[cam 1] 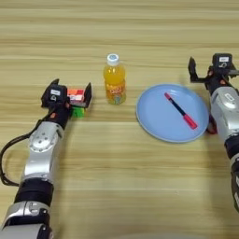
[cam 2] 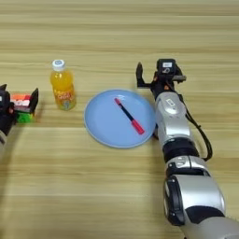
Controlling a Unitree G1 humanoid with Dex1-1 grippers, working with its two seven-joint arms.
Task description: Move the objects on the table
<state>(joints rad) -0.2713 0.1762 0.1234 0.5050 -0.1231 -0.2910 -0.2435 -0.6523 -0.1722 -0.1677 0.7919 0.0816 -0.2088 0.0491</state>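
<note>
A multicoloured puzzle cube (cam 1: 76,96) sits at the left of the wooden table (cam 1: 116,177), and my left gripper (cam 1: 70,95) is open around it, one black finger on each side. A white-capped orange-drink bottle (cam 1: 114,84) stands upright just right of the cube. A slim black pen (cam 1: 179,109) with a red cap lies diagonally on a blue plate (cam 1: 154,122). My right gripper (cam 2: 151,77) hovers at the plate's far right rim, open with nothing between its fingers.
A black cable loops off my left forearm (cam 1: 9,154) at the left edge. A cable also runs along my right forearm (cam 2: 200,135). Bare wood stretches behind the bottle and in front of the plate.
</note>
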